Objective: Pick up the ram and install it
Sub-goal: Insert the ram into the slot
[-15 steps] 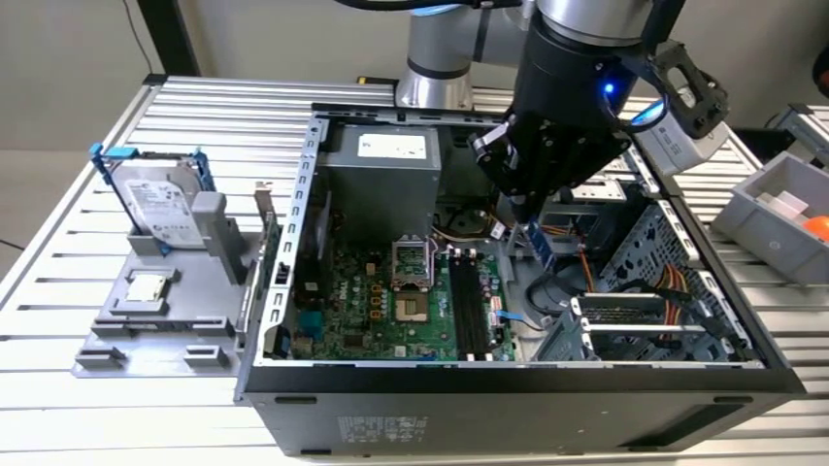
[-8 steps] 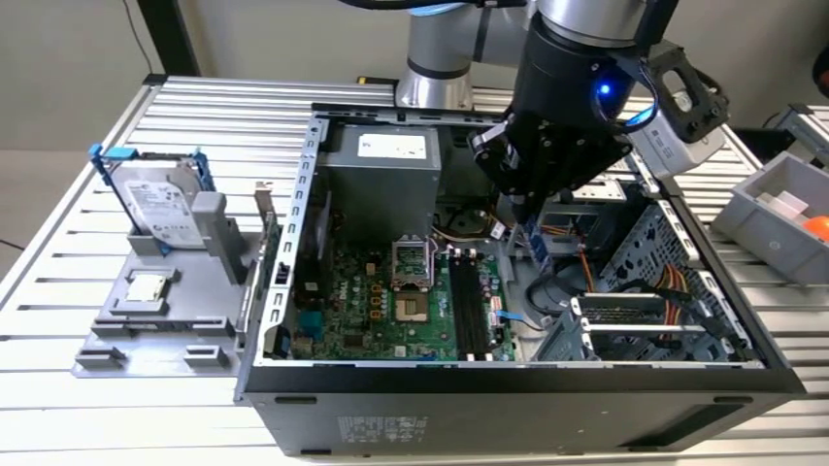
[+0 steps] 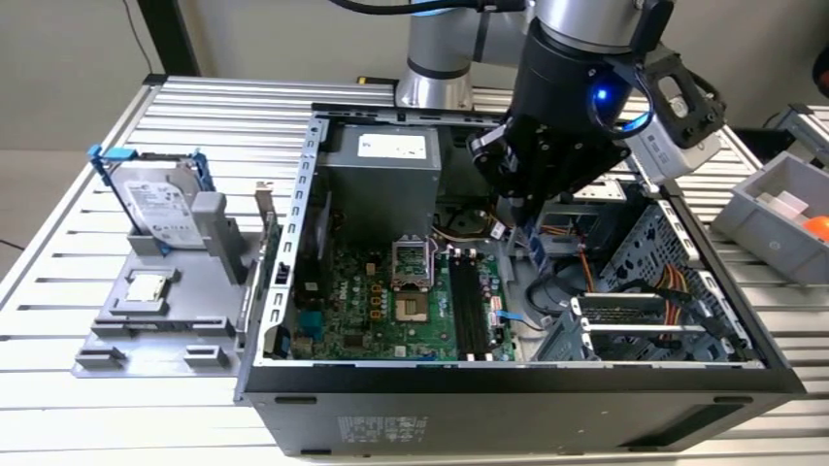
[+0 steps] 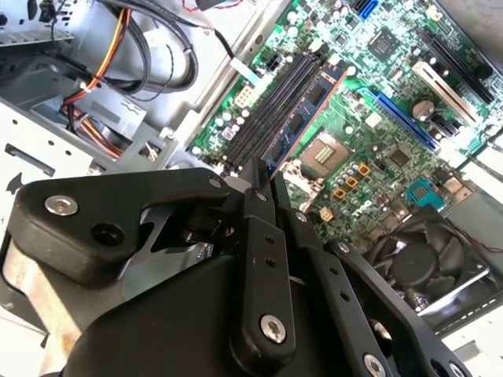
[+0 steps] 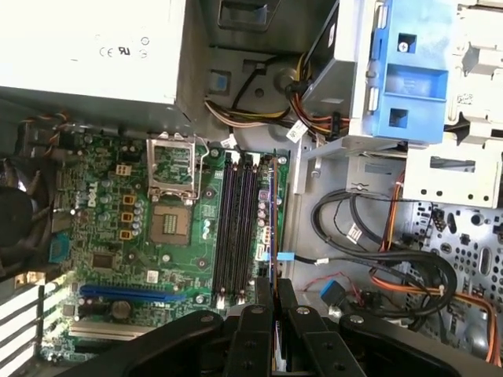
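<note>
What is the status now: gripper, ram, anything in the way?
Gripper shut on ram, inside the computer case. Ram held in the air beside the black slots, not seated. Nothing seen blocking; cables lie to one side.

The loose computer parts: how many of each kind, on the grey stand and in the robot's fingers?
On the grey stand, hard drive: 1
On the stand, processor chip: 1
On the stand, expansion card: 1
In the fingers, ram: 1
Total: 4

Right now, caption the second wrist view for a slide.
Gripper holds the ram edge-down in the air beside the motherboard slots.
</note>
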Tool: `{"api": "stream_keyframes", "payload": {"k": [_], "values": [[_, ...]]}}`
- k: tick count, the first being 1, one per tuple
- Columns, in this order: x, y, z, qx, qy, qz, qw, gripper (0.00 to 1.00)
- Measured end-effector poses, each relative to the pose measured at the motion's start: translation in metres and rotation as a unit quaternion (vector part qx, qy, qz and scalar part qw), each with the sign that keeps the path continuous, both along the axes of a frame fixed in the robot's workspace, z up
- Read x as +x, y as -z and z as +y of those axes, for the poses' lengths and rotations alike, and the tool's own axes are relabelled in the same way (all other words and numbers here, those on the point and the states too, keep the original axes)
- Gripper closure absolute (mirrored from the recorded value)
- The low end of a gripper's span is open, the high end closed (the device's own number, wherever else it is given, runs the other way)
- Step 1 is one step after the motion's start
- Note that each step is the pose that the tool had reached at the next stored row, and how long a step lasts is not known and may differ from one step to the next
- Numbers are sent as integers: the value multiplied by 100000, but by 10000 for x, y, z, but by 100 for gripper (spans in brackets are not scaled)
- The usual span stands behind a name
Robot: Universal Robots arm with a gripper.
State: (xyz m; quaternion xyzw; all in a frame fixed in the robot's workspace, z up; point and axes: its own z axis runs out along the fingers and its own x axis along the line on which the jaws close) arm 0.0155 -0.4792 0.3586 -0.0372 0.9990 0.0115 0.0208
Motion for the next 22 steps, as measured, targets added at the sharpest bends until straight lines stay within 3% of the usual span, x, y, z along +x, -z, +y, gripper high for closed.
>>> {"api": "stream_keyframes", "payload": {"k": [5, 22], "values": [[0, 42, 0, 18, 1, -2, 100000, 100], [0, 55, 0, -15, 0, 21, 100000, 100]]}}
